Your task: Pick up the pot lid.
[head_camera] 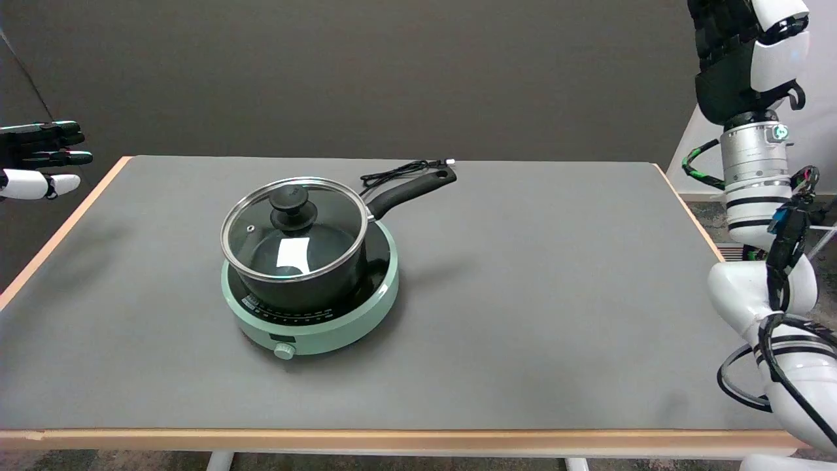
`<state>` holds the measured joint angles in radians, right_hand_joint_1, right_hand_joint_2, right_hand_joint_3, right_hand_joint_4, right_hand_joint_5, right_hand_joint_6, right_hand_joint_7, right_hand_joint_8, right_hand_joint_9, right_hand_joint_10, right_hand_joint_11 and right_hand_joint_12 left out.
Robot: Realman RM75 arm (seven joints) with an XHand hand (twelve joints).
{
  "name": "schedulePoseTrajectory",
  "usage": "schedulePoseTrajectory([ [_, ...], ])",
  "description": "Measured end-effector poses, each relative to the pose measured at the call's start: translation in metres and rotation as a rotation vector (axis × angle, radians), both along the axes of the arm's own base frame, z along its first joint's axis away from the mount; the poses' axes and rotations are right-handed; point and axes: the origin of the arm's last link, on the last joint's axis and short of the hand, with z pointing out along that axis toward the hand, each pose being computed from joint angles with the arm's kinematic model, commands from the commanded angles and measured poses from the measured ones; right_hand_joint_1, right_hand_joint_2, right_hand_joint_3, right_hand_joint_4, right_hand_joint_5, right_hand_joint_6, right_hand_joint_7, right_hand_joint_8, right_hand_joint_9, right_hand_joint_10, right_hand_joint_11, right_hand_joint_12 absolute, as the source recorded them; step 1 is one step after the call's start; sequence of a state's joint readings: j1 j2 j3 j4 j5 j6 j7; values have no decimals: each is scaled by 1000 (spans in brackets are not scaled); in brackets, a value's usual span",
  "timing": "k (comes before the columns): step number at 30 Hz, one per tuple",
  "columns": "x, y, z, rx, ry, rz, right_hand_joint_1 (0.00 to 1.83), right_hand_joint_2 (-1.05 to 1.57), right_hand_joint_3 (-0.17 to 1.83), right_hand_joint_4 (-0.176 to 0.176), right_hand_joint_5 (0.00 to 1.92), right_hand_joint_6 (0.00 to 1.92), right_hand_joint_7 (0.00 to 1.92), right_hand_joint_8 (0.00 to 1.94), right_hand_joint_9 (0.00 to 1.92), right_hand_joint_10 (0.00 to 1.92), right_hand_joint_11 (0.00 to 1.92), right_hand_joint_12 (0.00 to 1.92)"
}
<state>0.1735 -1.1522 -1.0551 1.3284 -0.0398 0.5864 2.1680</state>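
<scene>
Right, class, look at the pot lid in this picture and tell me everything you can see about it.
The pot lid is round and looks like clear glass with a shiny metal rim. A black knob stands at its centre, and a small vent hole sits near its left edge. It lies flat, closed on the black pot, which stands on the pale green cooker. A bright reflection shows on the glass. Nothing else touches it; the right hand is raised far off, upper right.

Right arm [762, 288]: white shells, silver wrist cuff with green light, black cables looped alongside. Right hand [745, 52]: black with white panels.
</scene>
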Motion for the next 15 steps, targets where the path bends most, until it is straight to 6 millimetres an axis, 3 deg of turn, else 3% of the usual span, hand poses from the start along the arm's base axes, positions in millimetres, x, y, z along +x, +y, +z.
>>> schedulePoseTrajectory([
  [3, 1, 0, 2, -7, 9, 3, 377, 795, 806, -97, 433, 196, 338, 179, 242, 203, 50, 355],
  [5, 2, 1, 2, -9, 16, 7, 513, 727, 990, -100, 391, 277, 325, 226, 201, 314, 70, 318],
  [6, 3, 1, 2, -11, 22, 10, 399, 761, 802, -94, 431, 191, 358, 173, 258, 212, 64, 364],
  [14, 18, 4, -1, -37, 122, 19, 495, 649, 811, -64, 407, 197, 400, 190, 322, 252, 110, 425],
  [15, 21, 4, -3, -42, 144, 17, 461, 612, 904, -60, 407, 203, 413, 199, 327, 326, 109, 507],
])
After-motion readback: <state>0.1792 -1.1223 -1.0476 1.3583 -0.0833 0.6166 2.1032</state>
